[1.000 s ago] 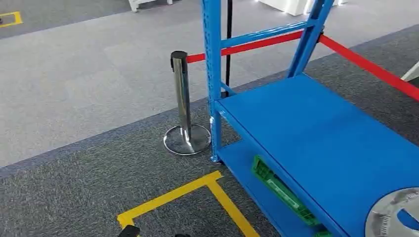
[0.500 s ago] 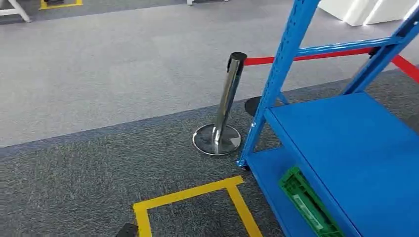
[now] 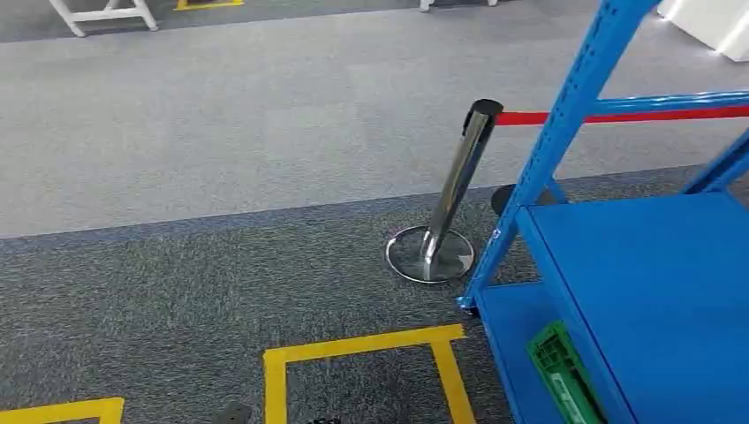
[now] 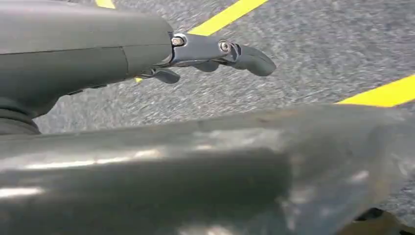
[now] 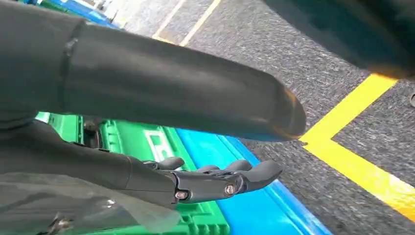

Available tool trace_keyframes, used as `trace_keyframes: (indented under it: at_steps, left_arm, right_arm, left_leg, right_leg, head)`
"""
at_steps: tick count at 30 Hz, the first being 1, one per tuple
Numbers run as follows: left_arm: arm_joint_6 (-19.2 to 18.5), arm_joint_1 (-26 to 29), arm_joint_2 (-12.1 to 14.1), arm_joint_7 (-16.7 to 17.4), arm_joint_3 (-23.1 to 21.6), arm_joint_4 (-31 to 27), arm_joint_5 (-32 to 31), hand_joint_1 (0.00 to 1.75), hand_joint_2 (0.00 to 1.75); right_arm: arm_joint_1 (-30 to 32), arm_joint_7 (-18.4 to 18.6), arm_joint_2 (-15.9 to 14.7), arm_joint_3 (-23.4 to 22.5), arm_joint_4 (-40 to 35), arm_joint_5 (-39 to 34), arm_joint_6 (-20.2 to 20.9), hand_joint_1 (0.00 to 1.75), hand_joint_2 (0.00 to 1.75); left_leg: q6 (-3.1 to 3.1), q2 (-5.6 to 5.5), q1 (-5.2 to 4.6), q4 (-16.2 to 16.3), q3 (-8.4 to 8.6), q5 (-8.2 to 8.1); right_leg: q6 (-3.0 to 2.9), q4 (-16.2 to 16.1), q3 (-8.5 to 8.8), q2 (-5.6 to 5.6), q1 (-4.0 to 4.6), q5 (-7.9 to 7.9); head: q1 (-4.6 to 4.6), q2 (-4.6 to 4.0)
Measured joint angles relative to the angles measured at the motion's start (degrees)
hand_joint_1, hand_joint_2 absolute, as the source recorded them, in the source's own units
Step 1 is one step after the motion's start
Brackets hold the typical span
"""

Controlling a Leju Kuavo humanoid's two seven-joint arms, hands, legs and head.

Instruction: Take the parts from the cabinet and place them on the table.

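The head view looks down on a grey carpet floor (image 3: 221,132) with a darker strip of carpet nearer the robot. At the right stands the blue cabinet (image 3: 645,265), an open metal rack with a flat upper shelf and a lower shelf beneath it. A green crate (image 3: 565,375) sits on the lower shelf, partly tucked under the upper one; what it holds cannot be made out from here, so the parts themselves are not identifiable. Just beside the cabinet's front post is a chrome stanchion (image 3: 455,190), appearing tilted in this view, on a round base, with a red belt (image 3: 618,116) running from its top past the rack. Yellow floor tape (image 3: 362,349) marks a rectangle on the dark carpet in front of the cabinet's corner. White table legs (image 3: 102,13) show far off at the top.

In the left wrist view the left hand (image 4: 210,54) hangs over dark carpet crossed by yellow tape; its fingers are stretched out and apart, with nothing in them.

In the right wrist view the right hand (image 5: 215,178) hangs close to the cabinet's lower blue shelf, over the green crate (image 5: 147,147) and the shelf's edge. Its fingers are extended and it holds nothing. Carpet and yellow tape lie beyond the shelf
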Motion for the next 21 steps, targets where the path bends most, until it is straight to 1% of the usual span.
trace_keyframes:
  at_steps: [1, 2, 3, 4, 5, 6, 7, 8, 9, 10, 11, 12, 13, 14, 15, 16, 17, 18, 19, 21]
  left_arm:
    - [0.0, 0.01, 0.0, 0.0, 0.0, 0.0, -0.02, 0.0, 0.0]
    - [0.0, -0.05, 0.0, 0.0, 0.0, 0.0, -0.07, 0.0, 0.0]
    - [-0.07, -0.21, 0.0, 0.0, 0.0, 0.0, -0.09, 0.0, 0.0]
    - [-0.11, -0.47, -0.02, 0.0, 0.0, 0.0, -0.13, 0.0, 0.0]
    - [-0.11, -0.48, -0.02, 0.0, 0.0, 0.0, -0.15, 0.0, 0.0]
    - [-0.11, -0.33, 0.04, 0.0, 0.0, 0.0, -0.15, 0.0, 0.0]
    - [-0.11, -0.26, 0.13, 0.0, 0.0, 0.0, -0.15, 0.0, 0.0]
    - [-0.11, -0.06, 0.11, 0.0, 0.0, 0.0, -0.15, 0.0, 0.0]
    - [-0.11, -0.1, 0.18, 0.02, 0.02, 0.0, -0.15, 0.0, 0.0]
    - [-0.11, -0.38, 0.13, 0.02, 0.02, 0.0, -0.2, 0.0, 0.0]
    - [-0.11, -0.56, 0.0, 0.02, 0.02, 0.0, -0.2, 0.0, 0.0]
    - [-0.11, -0.56, -0.02, 0.02, 0.02, 0.0, -0.2, 0.0, 0.0]
    - [-0.11, -0.55, 0.0, 0.02, 0.02, 0.0, -0.2, 0.0, 0.0]
    - [-0.11, -0.5, 0.02, 0.02, 0.02, 0.0, -0.18, 0.0, 0.0]
    - [-0.11, -0.39, 0.04, 0.02, 0.02, 0.0, -0.15, 0.0, 0.0]
    - [-0.11, -0.36, 0.02, 0.02, 0.04, 0.0, -0.17, 0.0, 0.0]
    - [-0.11, -0.38, -0.04, 0.02, 0.02, 0.0, -0.17, 0.0, 0.0]
    - [-0.11, -0.42, -0.04, 0.02, 0.04, 0.0, -0.17, 0.0, 0.0]
    - [-0.11, -0.55, -0.02, 0.02, 0.02, 0.0, -0.2, 0.0, 0.0]
    - [-0.04, -0.28, 0.0, 0.02, 0.02, 0.0, -0.2, 0.0, 0.0]
  right_arm:
    - [0.0, -0.04, 0.0, 0.0, 0.0, 0.02, 0.15, 0.0, 0.0]
    - [0.0, -0.11, 0.0, 0.0, 0.0, 0.02, 0.3, 0.0, 0.0]
    - [0.01, -0.2, 0.0, 0.0, 0.0, 0.0, 0.39, 0.0, 0.0]
    - [-0.02, -0.2, -0.04, 0.0, 0.0, 0.0, 0.52, 0.0, 0.0]
    - [-0.11, -0.2, -0.02, 0.0, 0.0, 0.02, 0.63, 0.0, 0.0]
    - [-0.18, -0.26, -0.02, 0.0, 0.0, 0.0, 0.74, 0.0, 0.0]
    - [-0.38, -0.28, -0.02, 0.0, -0.02, 0.0, 0.74, 0.0, 0.0]
    - [-0.51, -0.28, -0.04, 0.0, -0.09, 0.02, 0.74, 0.0, 0.0]
    - [-0.54, -0.35, -0.04, 0.0, -0.09, 0.0, 0.76, 0.0, 0.0]
    - [-0.3, -0.35, -0.04, 0.0, -0.09, 0.0, 0.76, 0.0, 0.0]
    - [-0.25, -0.35, -0.04, 0.0, -0.09, 0.0, 0.79, 0.0, 0.0]
    - [-0.18, -0.35, -0.04, 0.0, -0.09, -0.02, 0.81, 0.0, 0.0]
    - [-0.03, -0.35, -0.04, 0.0, -0.09, -0.04, 0.83, 0.0, 0.0]
    - [0.1, -0.35, -0.04, 0.0, -0.09, -0.04, 0.87, 0.0, 0.0]
    - [0.1, -0.31, -0.04, 0.0, -0.09, -0.04, 0.87, 0.0, 0.0]
    - [0.08, -0.31, -0.07, 0.0, -0.09, 0.0, 0.87, 0.0, 0.0]
    - [0.02, -0.33, -0.15, 0.0, -0.09, -0.02, 0.87, 0.0, 0.0]
    - [0.01, -0.35, -0.17, 0.0, -0.09, -0.02, 0.87, 0.0, 0.0]
    - [0.06, -0.35, -0.15, 0.0, -0.09, -0.02, 0.85, 0.0, 0.0]
    - [-0.28, -0.35, -0.15, 0.0, -0.09, -0.04, 0.87, 0.0, 0.0]
  left_leg:
    - [0.19, 0.69, -0.02, -4.57, 2.37, 2.47]
    - [0.55, 2.6, -0.16, -9.52, 4.98, 4.66]
    - [0.77, 5.71, -0.98, -11.7, 6.18, 3.91]
    - [1.28, 5.36, -1.15, -12.54, 6.23, 3.74]
    - [1.51, 4.82, -1.19, -12.39, 5.93, 3.75]
    - [1.74, 4.05, -1.33, -12.39, 5.84, 3.66]
    - [2.16, 3.22, -1.34, -12.74, 6.02, 3.75]
    - [2.64, 2.74, -0.89, -13.24, 6.44, 4.08]
    - [2.76, 2.17, -0.87, -13.31, 6.49, 4.08]
    - [3.26, 1.42, -0.82, -13.31, 6.36, 4.15]
    - [3.41, 0.57, -0.84, -13.31, 6.35, 4.14]
    - [3.47, -0.29, -0.89, -13.3, 6.37, 4.1]
    - [3.47, -1.14, -0.93, -13.29, 6.44, 4.09]
    - [3.47, -1.98, -0.93, -13.29, 6.55, 4.09]
    - [3.45, -2.91, -0.92, -13.26, 6.64, 4.08]
    - [3.4, -3.79, -0.88, -13.25, 6.78, 4.05]
    - [3.23, -4.61, -0.79, -13.21, 6.9, 3.96]
    - [2.98, -5.18, -0.85, -13.12, 6.81, 3.89]
    - [2.61, -5.95, -1.02, -12.64, 6.41, 3.76]
    - [1.81, -6.9, -0.6, -12.95, 6.04, 4.23]
  right_leg:
    - [0.14, 0.0, 0.34, -0.67, 0.0, -0.22]
    - [0.34, -0.01, 0.74, -1.34, 0.01, -0.47]
    - [0.78, 0.06, 0.83, -1.9, 0.39, -0.8]
    - [1.17, 0.27, 0.88, -2.44, 0.56, -1.07]
    - [1.37, 0.05, 1.03, -3.24, 0.55, -1.06]
    - [1.65, -0.14, 1.32, -3.93, 0.49, -1.21]
    - [1.99, -0.2, 1.71, -4.73, 0.46, -1.4]
    - [2.43, 0.16, 1.17, -2.67, 0.11, -2.05]
    - [2.45, 1.79, 0.64, 0.44, -0.05, -3.14]
    - [2.45, 5.9, -1.38, 2.26, -0.05, -5.27]
    - [2.52, 10.84, -3.92, 2.97, -0.05, -7.35]
    - [2.58, 15.4, -6.48, 3.3, -0.02, -8.82]
    - [2.6, 17.91, -8.17, 3.44, -0.02, -8.99]
    - [2.56, 17.67, -8.61, 3.46, -0.03, -7.71]
    - [2.49, 14.91, -7.87, 3.56, -0.06, -5.15]
    - [2.4, 10.19, -6.03, 3.89, -0.09, -2.06]
    - [2.29, 4.67, -3.72, 5.33, -0.23, 0.89]
    - [2.22, 1.95, -2.62, 8.15, -0.38, 0.97]
    - [2.14, 0.1, -1.48, 8.3, -0.63, 0.39]
    - [1.74, 0.6, -1.43, 7.37, -0.15, 0.49]
  head:
    - [0.0, -0.02]
    - [0.0, 0.0]
    - [0.04, 0.0]
    - [-0.03, 0.0]
    - [0.11, 0.0]
    - [0.0, 0.0]
    - [0.0, 0.0]
    - [0.04, 0.0]
    - [0.2, 0.0]
    - [0.42, -0.02]
    - [0.48, 0.0]
    - [0.48, -0.02]
    - [0.5, 0.0]
    - [0.42, 0.0]
    - [0.5, 0.0]
    - [0.44, 0.0]
    - [0.48, 0.0]
    - [0.53, 0.0]
    - [0.46, 0.0]
    - [0.46, 0.0]
